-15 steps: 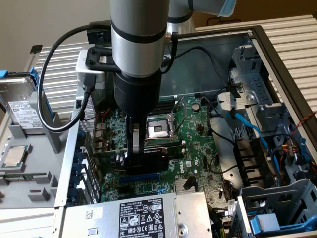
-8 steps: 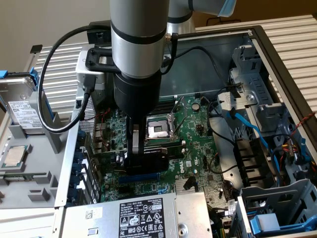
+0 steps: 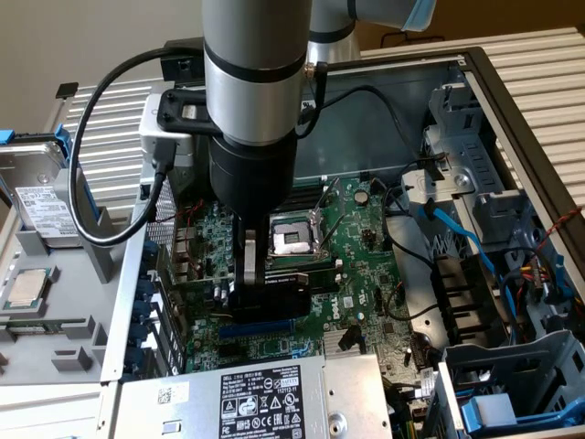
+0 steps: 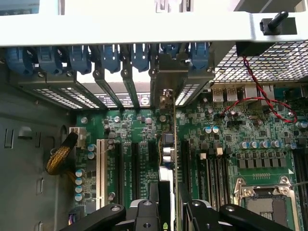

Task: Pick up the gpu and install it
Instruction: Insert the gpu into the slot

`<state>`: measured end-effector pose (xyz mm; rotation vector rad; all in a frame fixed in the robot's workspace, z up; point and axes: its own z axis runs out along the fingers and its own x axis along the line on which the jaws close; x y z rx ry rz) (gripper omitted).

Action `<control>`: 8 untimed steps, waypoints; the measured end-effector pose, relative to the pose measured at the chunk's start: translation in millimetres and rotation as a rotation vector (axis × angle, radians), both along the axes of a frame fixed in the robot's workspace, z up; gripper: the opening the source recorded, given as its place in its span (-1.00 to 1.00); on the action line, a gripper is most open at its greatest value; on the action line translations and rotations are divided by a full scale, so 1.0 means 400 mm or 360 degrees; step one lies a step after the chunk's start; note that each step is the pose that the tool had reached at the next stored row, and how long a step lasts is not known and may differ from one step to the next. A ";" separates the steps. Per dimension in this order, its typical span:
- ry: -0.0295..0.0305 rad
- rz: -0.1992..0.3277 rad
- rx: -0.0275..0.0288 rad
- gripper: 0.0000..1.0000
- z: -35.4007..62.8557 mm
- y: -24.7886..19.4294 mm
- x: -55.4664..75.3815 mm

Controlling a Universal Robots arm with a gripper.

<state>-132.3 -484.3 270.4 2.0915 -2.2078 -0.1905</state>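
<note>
Wrist view: the gpu (image 4: 168, 159) is seen edge-on, clamped in the gripper (image 4: 169, 211) and stood upright over a motherboard (image 4: 226, 139) expansion slot, its bracket at 12 o'clock by the rear openings. If tilted or offset, the card could be jammed beside the slot. The arm (image 3: 254, 82) is held vertical, wrist pointing straight down into the case (image 3: 512, 101).

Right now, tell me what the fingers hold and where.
The gripper holds the gpu, fingers clamped on its upper edge, the card standing upright over the motherboard slots.
</note>
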 end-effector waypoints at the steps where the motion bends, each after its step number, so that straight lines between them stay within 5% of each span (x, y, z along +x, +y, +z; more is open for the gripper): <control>1: -0.00001 0.0000 0.00001 -0.47 0.000 0.001 0.000; 8: 0.00001 0.0000 -0.00002 -0.47 -0.005 0.005 0.000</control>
